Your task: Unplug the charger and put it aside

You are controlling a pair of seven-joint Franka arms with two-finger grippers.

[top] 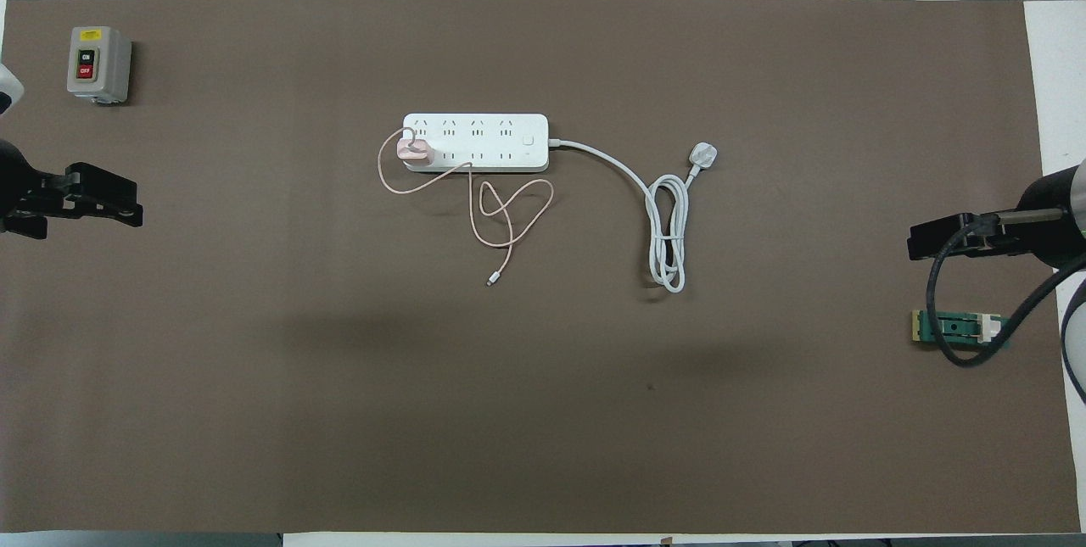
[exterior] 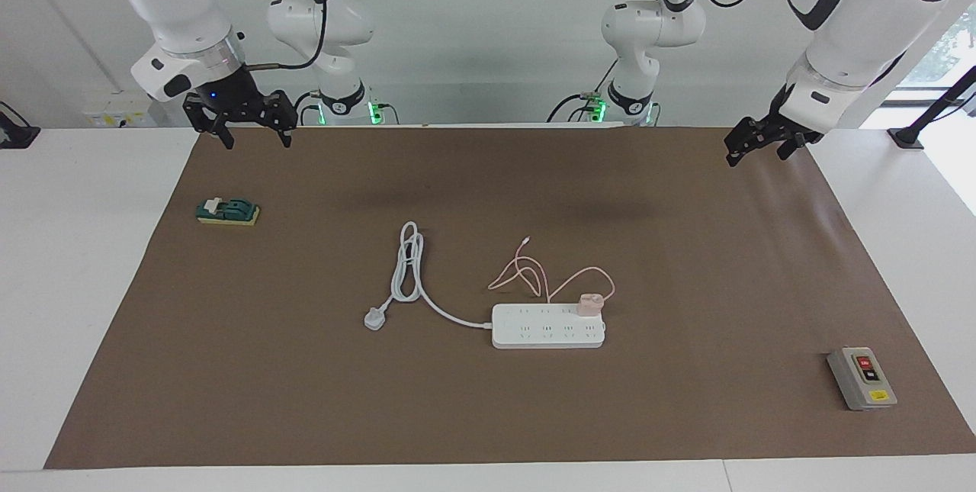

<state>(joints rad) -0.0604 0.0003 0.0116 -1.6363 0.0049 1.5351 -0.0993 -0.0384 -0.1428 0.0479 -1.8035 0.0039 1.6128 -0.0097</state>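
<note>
Nothing done yet: the charger [exterior: 589,304] sits plugged into the power strip [exterior: 547,326] mid-table, at its nine o'clock end. Left gripper [exterior: 762,146] and right gripper [exterior: 248,126] hang empty, jaws spread.

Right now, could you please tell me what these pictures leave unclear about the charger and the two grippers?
- Charger: its prongs are hidden in the power strip, both views.
- Cable tip: connector type too small to tell.
- Left gripper: overhead view's edge cuts off its arm.
- Right gripper: a black cable crosses it in the overhead view.
</note>
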